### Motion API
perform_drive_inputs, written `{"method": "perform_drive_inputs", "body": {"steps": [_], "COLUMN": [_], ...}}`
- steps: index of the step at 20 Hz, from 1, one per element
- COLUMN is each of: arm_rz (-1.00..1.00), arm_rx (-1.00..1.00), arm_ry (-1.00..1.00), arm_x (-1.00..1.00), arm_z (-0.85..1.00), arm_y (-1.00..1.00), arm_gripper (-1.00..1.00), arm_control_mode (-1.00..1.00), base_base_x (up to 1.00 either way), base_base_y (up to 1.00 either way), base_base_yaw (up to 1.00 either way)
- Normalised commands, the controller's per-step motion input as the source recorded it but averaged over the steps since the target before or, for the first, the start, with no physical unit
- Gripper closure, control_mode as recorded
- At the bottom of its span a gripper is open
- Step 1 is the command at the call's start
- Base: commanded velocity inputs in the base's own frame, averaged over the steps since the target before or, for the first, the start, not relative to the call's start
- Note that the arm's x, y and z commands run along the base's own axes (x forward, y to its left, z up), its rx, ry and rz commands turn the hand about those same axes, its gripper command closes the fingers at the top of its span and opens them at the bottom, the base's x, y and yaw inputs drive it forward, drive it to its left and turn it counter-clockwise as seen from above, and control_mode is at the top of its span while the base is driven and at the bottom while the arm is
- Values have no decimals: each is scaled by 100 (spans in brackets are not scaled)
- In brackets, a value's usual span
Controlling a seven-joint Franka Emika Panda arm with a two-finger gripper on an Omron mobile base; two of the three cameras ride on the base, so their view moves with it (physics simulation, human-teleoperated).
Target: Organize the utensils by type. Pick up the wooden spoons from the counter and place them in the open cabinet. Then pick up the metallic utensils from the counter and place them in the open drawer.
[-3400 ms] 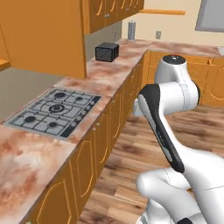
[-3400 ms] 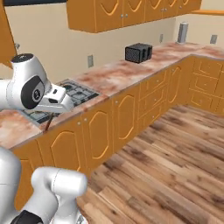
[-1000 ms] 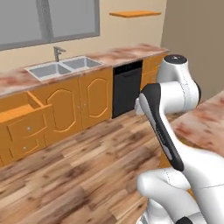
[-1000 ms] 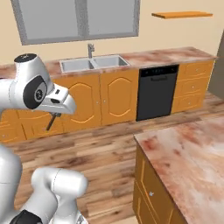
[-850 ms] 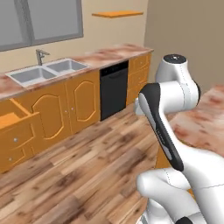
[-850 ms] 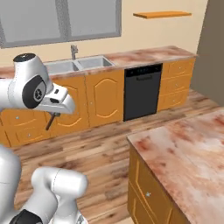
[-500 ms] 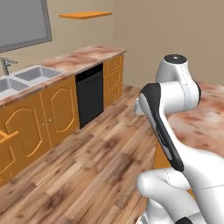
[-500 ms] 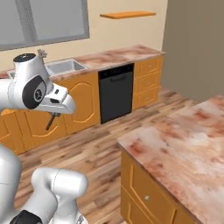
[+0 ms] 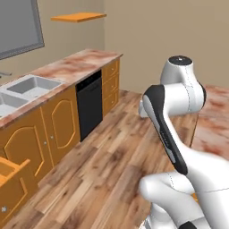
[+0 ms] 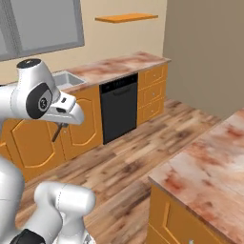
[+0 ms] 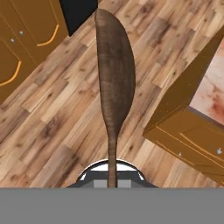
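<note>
While the wooden spoon (image 11: 114, 87) is sticking straight out ahead of the end effector (image 11: 112, 175), which is clamping its handle, it is hanging over the wood floor (image 11: 52, 118), nowhere near a cabinet shelf. Judging by this, the first spoon is being carried, not placed; metallic utensils and drawer (image 9: 9, 172) step are waiting.

Wooden spoon (image 11: 114, 78) handle apparently sits between the claw's (image 11: 112, 177) fingertips
</note>
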Motion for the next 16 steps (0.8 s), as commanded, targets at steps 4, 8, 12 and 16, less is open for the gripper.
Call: {"method": "perform_drive_inputs", "body": {"steps": [4,8,12,16], "arm_rz": [0,0,0,0], "arm_rx": [0,0,0,0], "arm_ry": [0,0,0,0], "arm_x": [0,0,0,0], "arm_z": [0,0,0,0], "arm_y": [0,0,0,0], "arm_gripper": [100,100,100,100], "arm_control_mode": [100,100,100,100], "base_base_x": [70,90,93,90], "base_base_y": [24,12,0,0], "base_base_yaw": [-19,-18,-21,-22]}}
